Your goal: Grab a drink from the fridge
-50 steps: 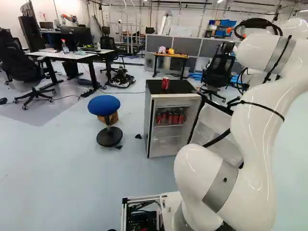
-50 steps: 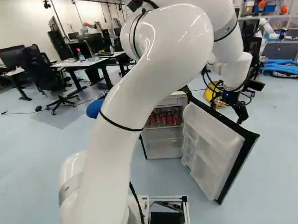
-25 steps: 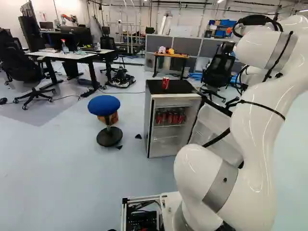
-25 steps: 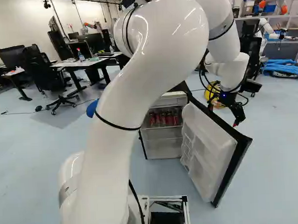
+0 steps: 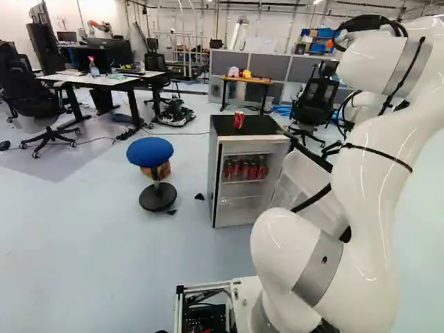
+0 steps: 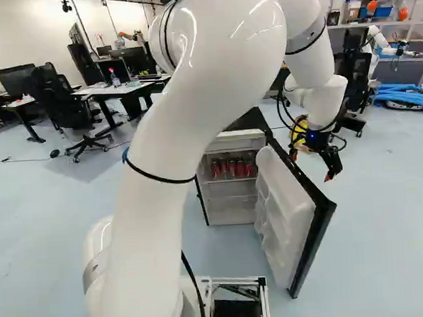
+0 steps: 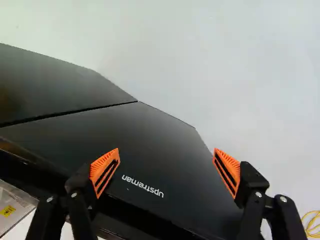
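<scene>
Black two-fingered hand (image 7: 166, 159) is spread wide with nothing between its orange ribbed pads (image 7: 101, 164). Right under and ahead of it is the open fridge door (image 7: 135, 135), flat black outside, white moulded plastic inside. Can't tell if they're touching. Past the door, off to the hand's left, is the boxy pale-grey fridge (image 5: 253, 147) with its black top. Red metal cans (image 6: 230, 169) sit on its upper shelf, and one upright red metal can (image 5: 238, 120) stands on top, well apart from the hand. My guess: that one's the drink, and this step is pushing the door shut. I'd press the outer face near its free edge, follow the hinge's arc slowly, and watch that a finger doesn't hook over the edge. Slam it and the can might tip
</scene>
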